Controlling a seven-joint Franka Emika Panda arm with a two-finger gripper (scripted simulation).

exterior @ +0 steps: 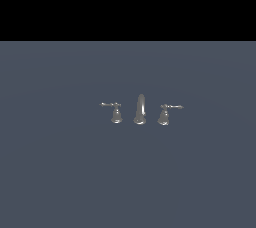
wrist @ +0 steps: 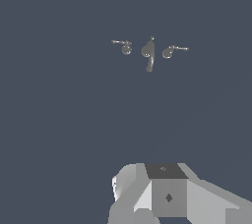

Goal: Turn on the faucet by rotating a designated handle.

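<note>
A tiny silver faucet stands on the grey floor, its tall curved spout (exterior: pixel 140 108) in the middle. The handle (exterior: pixel 115 111), a thin lever on a slim bell base, is at the exterior view's left of the spout, with the lever pointing away from it. A twin handle (exterior: pixel 164 112) on a like base stands on the other side. In the wrist view the spout (wrist: pixel 148 53), the handle (wrist: pixel 125 46) and the twin (wrist: pixel 170 50) are small and far off. Only the grey-white body of my gripper (wrist: pixel 165 196) shows there; its fingers are out of frame. The arm is absent from the exterior view.
A flat blue-grey floor (exterior: pixel 60 172) spreads all around the faucet. Beyond its far edge there is only black background (exterior: pixel 128 2).
</note>
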